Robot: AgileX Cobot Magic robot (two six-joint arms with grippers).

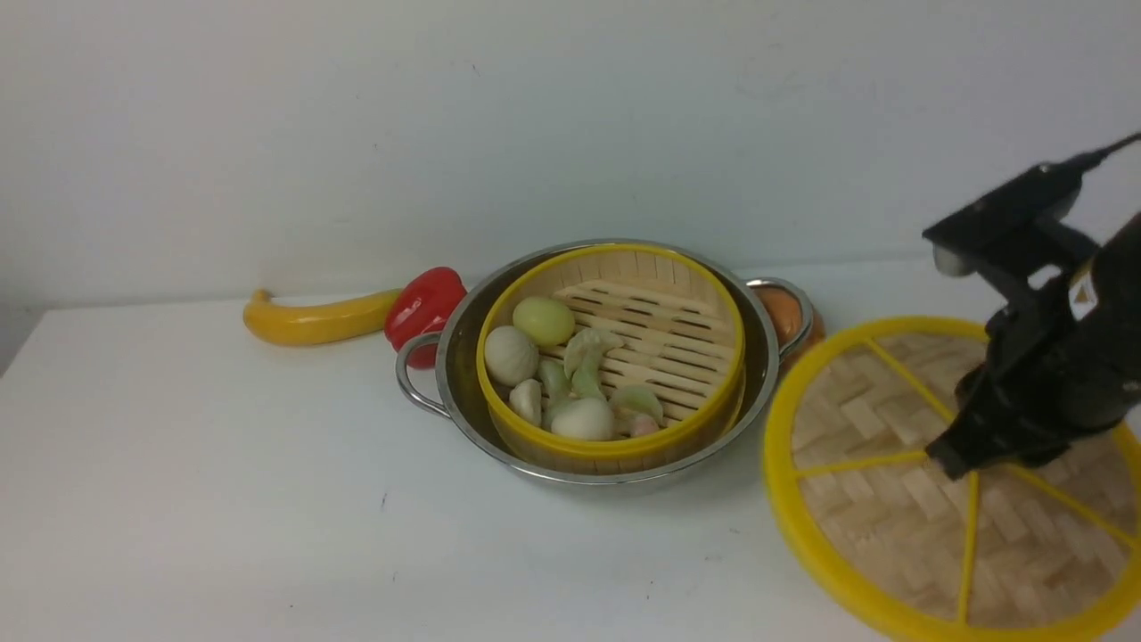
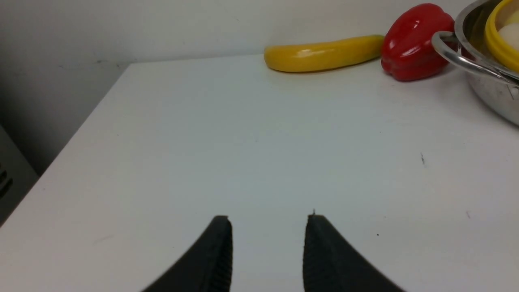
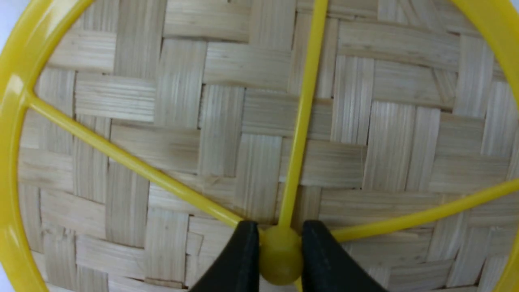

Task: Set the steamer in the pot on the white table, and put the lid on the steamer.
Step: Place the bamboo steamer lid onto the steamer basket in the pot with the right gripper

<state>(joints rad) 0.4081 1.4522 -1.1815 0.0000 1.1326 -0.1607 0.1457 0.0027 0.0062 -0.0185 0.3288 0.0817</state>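
right claw | clamped on lid | steamer sits in pot

Front view looks forward across the table. Left wrist view skims low, sharing pot and pepper; right wrist view looks closely down on the lid.

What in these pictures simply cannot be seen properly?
The flat woven bamboo lid with yellow rim: in the front view the bottom and right edges cut it off, and the right gripper hides its knob.
The orange-brown round thing: front view, mostly behind the shiny steel pot; unidentifiable.
The left gripper: outside the front view; the left wrist view shows only its two black fingertips, apart.
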